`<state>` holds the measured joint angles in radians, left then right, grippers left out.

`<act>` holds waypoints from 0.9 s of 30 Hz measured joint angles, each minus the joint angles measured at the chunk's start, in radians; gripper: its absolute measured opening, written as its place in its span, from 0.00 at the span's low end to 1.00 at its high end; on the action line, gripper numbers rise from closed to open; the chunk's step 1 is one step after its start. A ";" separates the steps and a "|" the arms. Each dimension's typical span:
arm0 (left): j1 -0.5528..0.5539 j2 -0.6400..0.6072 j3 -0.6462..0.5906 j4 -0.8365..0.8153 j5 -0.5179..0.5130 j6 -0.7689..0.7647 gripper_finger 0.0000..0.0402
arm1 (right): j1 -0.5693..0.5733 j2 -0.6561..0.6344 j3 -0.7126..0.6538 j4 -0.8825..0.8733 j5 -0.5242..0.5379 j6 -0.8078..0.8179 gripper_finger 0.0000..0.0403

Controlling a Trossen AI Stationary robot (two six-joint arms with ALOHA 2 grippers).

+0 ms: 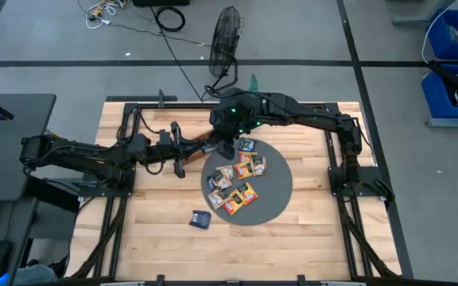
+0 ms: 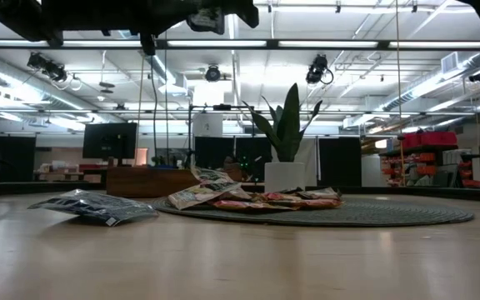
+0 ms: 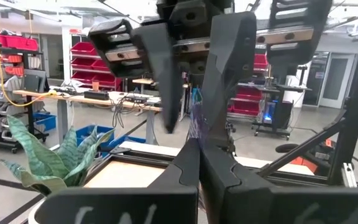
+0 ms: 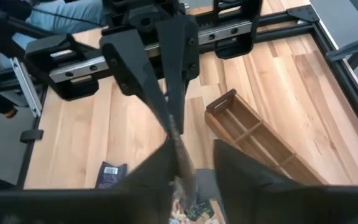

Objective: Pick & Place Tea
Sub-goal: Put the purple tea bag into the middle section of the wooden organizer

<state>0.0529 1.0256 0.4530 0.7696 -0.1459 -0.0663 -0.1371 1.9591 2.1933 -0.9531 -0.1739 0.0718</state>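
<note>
Right gripper at upper centre: whether its fingers grip a tea sachet is unclear. Left gripper waits shut. Sachets look light, floppy, slippery; pinch an edge.

Wooden tray mostly hidden under arms.

Round grey mat, wooden tray, black fan, potted plant.
</note>
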 joint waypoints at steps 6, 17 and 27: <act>0.000 0.000 0.000 -0.002 -0.002 0.001 0.01 | 0.001 0.000 0.000 0.001 -0.003 -0.029 0.04; 0.000 -0.014 0.000 0.015 -0.016 0.003 0.01 | -0.021 -0.049 -0.001 -0.008 0.030 -0.022 0.33; 0.003 -0.122 0.000 0.116 -0.072 0.066 0.01 | -0.044 -0.095 -0.001 0.071 -0.119 0.063 0.63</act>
<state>0.0561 0.9033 0.4530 0.8851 -0.2179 -0.0006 -0.1810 1.8645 2.1925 -0.8818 -0.2928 0.1348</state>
